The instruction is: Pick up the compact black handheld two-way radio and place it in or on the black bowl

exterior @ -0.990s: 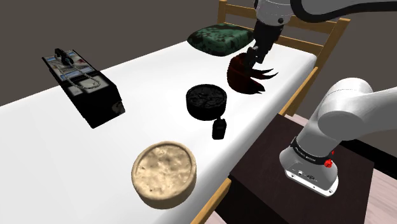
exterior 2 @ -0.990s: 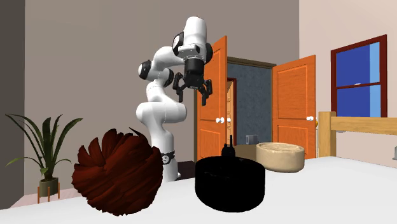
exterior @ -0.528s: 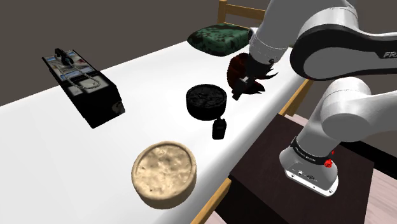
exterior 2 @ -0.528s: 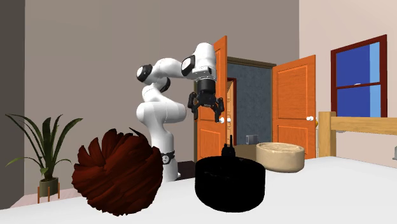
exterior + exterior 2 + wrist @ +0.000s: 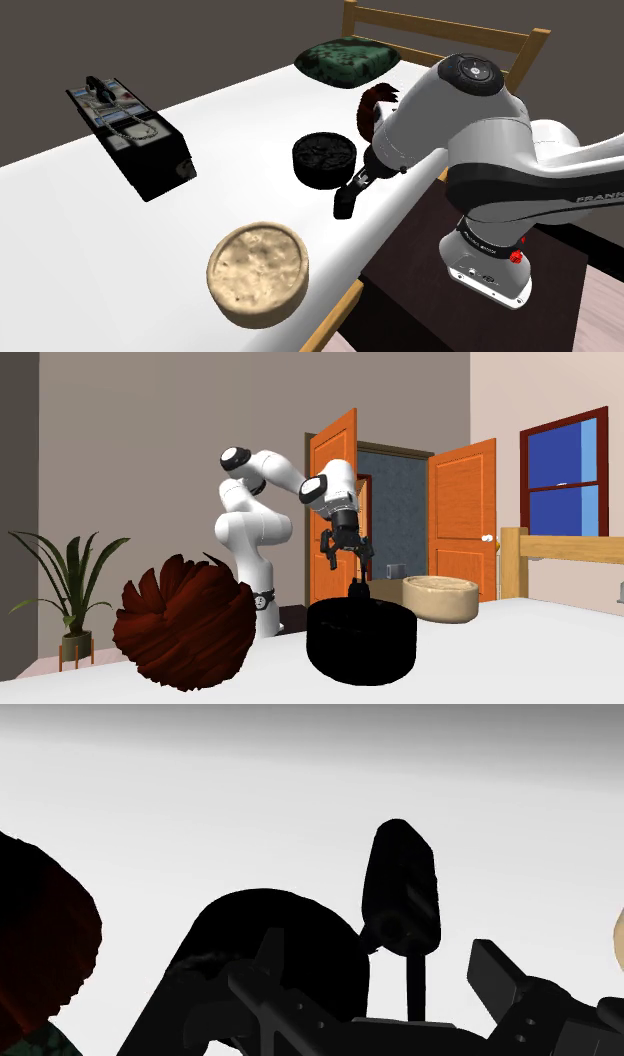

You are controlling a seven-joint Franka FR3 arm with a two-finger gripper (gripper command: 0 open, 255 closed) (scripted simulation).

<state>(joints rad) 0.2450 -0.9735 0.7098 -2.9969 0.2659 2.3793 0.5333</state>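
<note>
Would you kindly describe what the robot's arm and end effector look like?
The arm is glossy white with rounded links, dark grey joint caps and grey lettering on one link; a small red dot marks its base. The end effector is all black, with two angular fingers.

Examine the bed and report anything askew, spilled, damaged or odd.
Nothing stands out. The black radio sits beside the black bowl; the tan bowl, the dark box and the reddish spiky ball rest intact on the white bed.
</note>
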